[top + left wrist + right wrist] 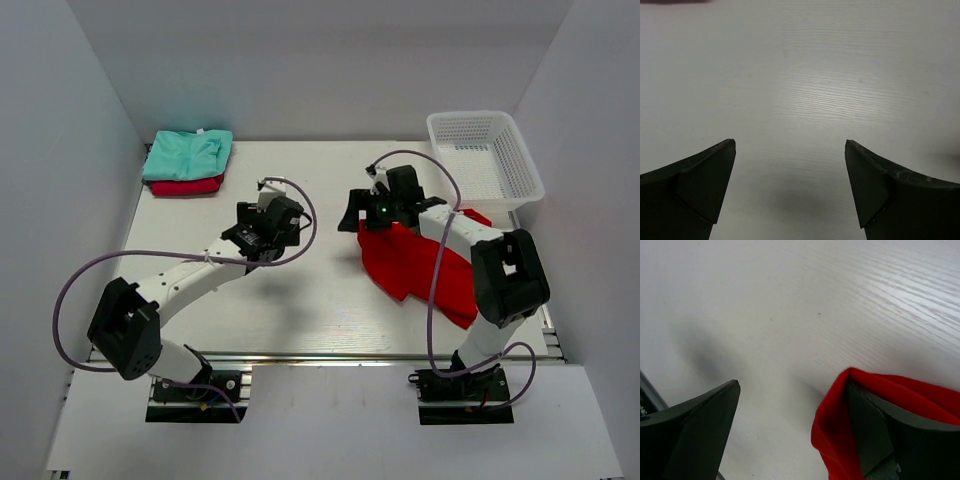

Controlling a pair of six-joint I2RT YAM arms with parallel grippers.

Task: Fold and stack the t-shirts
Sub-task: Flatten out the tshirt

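A large bright red t-shirt (420, 268) lies crumpled at the right of the table, partly under my right arm. My right gripper (362, 215) hovers at its far left corner. Its jaws stand wide open (792, 385), and a fold of the red cloth (837, 430) hangs over the inner face of the right finger without being pinched. At the far left corner a folded mint t-shirt (188, 155) rests on a folded crimson t-shirt (187, 187). My left gripper (290, 222) is open (790, 142) over bare table at the centre, holding nothing.
A white mesh basket (488, 158) sits at the far right corner, just beyond the red shirt. White walls close in the table on the left, back and right. Cables loop from both arms over the table.
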